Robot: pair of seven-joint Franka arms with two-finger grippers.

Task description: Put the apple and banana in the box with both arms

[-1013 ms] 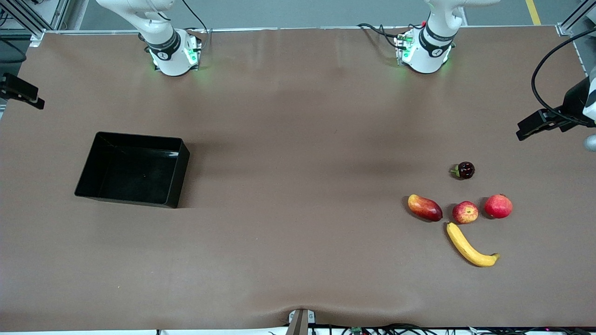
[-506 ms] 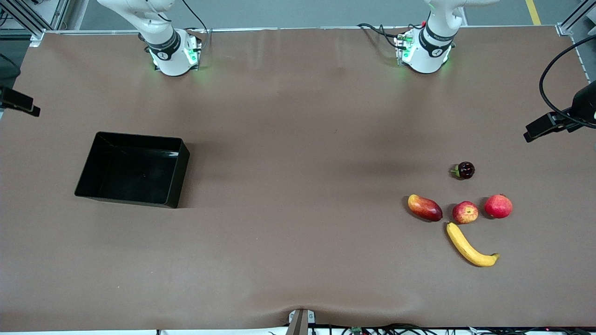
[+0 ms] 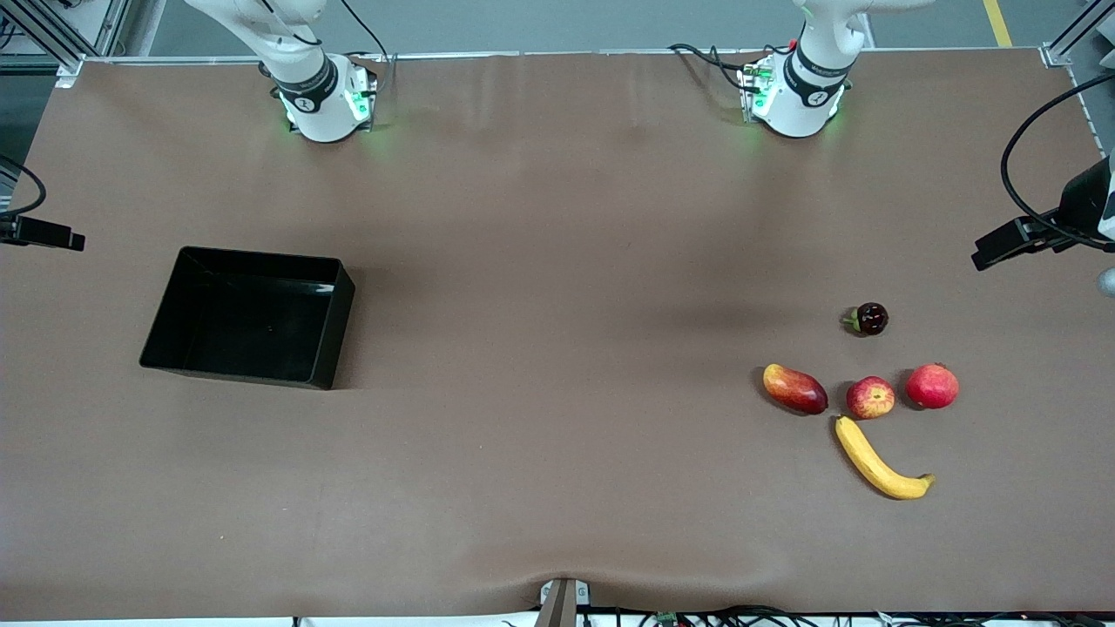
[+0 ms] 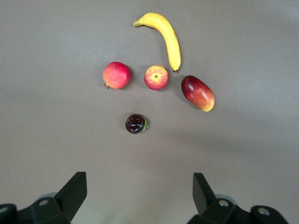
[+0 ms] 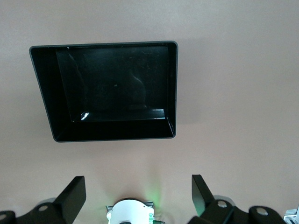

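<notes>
On the brown table [image 3: 557,261], toward the left arm's end, a small bunch of fruit lies close together. The apple [image 3: 870,397] sits in the middle of a short row, red with yellow streaks. A red and yellow mango [image 3: 794,388] lies just beside it, toward the right arm's end. A plain red round fruit [image 3: 932,386] lies just beside the apple, toward the left arm's end. The banana [image 3: 880,460] is long and yellow. It lies nearer to the front camera than the apple, and one dark tip comes very close to the apple. A small dark round fruit [image 3: 868,319] with a bit of green on it sits alone, farther from the front camera than the row.

The black box [image 3: 249,315] stands well apart from the fruit, toward the right arm's end of the table. It has nothing in it, and its shiny floor catches the light.

The left pincer [image 4: 140,196] hangs up in the air over the table by the fruit. Its two fingers are spread wide apart and hold nothing. The right pincer [image 5: 138,195] hangs in the air over the table by the box. Its fingers are spread wide too and hold nothing.
</notes>
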